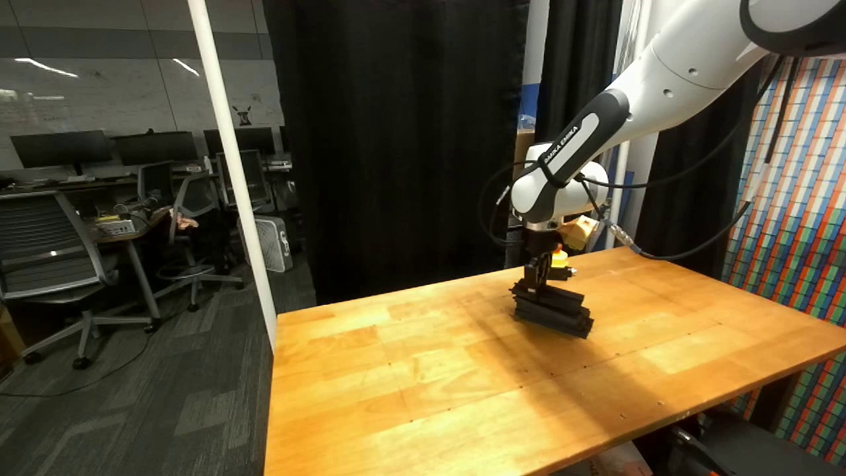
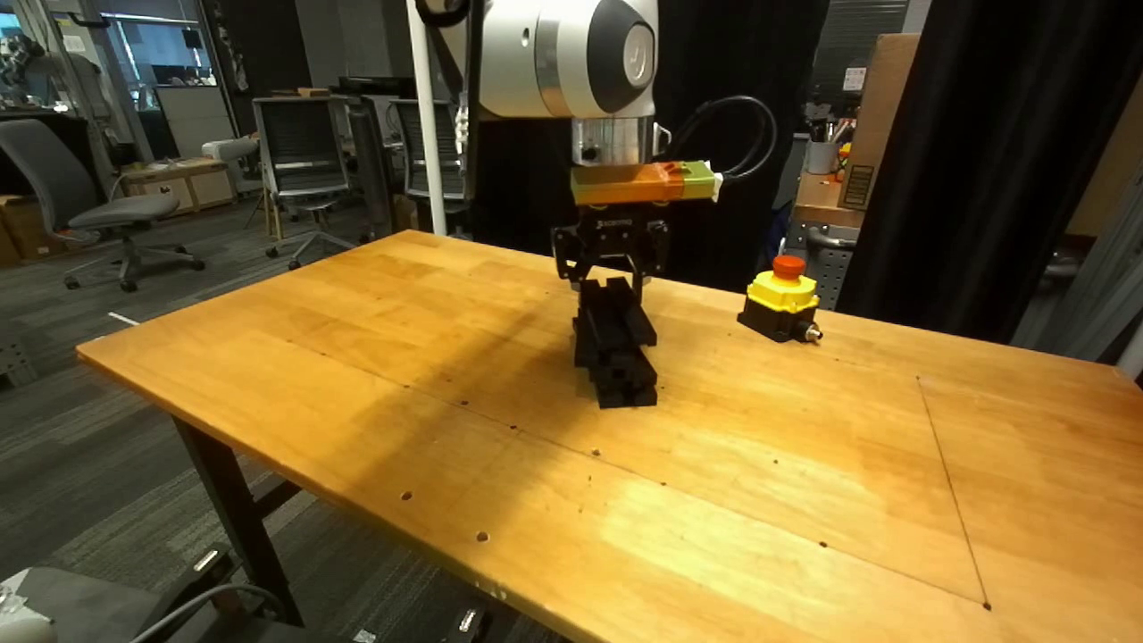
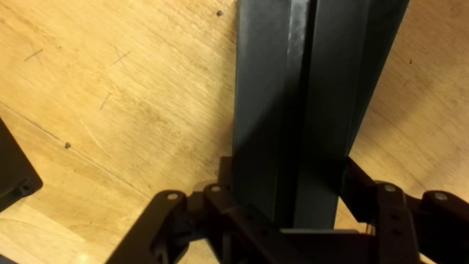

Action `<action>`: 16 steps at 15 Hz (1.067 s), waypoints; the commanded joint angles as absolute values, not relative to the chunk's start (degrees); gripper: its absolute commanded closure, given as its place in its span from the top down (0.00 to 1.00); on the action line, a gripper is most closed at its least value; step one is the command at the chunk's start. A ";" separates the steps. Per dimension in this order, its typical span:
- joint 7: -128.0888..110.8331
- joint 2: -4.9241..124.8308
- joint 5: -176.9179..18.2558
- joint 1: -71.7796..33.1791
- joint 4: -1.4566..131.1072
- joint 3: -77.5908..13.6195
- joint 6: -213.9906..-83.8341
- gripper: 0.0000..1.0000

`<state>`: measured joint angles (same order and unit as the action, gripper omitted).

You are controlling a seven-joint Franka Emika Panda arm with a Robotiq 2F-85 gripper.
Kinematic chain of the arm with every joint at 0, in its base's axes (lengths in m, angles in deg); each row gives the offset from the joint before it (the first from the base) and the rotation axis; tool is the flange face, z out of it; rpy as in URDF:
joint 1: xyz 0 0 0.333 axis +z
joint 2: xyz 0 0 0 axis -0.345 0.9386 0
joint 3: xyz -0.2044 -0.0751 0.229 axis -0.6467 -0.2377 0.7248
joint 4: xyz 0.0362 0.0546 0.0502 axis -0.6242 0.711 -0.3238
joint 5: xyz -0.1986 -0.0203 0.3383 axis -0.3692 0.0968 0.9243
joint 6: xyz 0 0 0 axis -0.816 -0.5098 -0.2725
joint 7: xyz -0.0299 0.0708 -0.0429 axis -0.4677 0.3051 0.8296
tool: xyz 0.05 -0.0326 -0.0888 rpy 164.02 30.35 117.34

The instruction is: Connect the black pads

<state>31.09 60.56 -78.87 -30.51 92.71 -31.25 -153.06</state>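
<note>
Several black pads lie stacked on the wooden table, seen in both exterior views. The upper pad (image 2: 613, 326) sits on the lower pads (image 2: 627, 391), whose near end sticks out past it. Seen from the side, the upper pads (image 1: 562, 301) are slightly askew over the bottom ones (image 1: 558, 322). My gripper (image 2: 611, 293) points down at the stack's far end, one finger on each side. In the wrist view the gripper (image 3: 287, 176) has its fingers against both long sides of a grooved black pad (image 3: 263, 91). Whether the pads interlock I cannot tell.
A red-and-yellow button on a black base (image 2: 779, 308) stands on the table to the right of the stack, close behind the gripper in an exterior view. The wooden table (image 1: 410, 370) ends at a back edge. Black curtains (image 1: 403, 145) and a white pole (image 1: 228, 152) stand beyond it.
</note>
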 commanded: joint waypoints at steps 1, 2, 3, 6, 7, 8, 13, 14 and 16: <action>30.14 59.44 -78.66 -30.71 92.14 -30.92 -152.15 0.45; 29.85 59.22 -78.80 -30.64 92.26 -30.98 -152.12 0.45; 29.42 59.05 -78.96 -30.54 92.34 -31.06 -152.08 0.45; 27.80 58.29 -79.49 -30.22 92.75 -31.24 -152.07 0.45; 27.36 58.15 -79.60 -30.14 92.82 -31.25 -152.05 0.45; 26.82 58.06 -79.62 -30.04 92.83 -31.23 -151.76 0.45; 25.69 57.93 -78.44 -30.13 92.81 -30.74 -149.56 0.45; 25.37 57.90 -78.45 -30.14 92.82 -30.73 -149.29 0.45; 24.97 57.72 -78.42 -30.20 93.02 -30.75 -148.90 0.45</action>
<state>26.12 59.60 -78.95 -30.18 92.71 -31.00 -150.63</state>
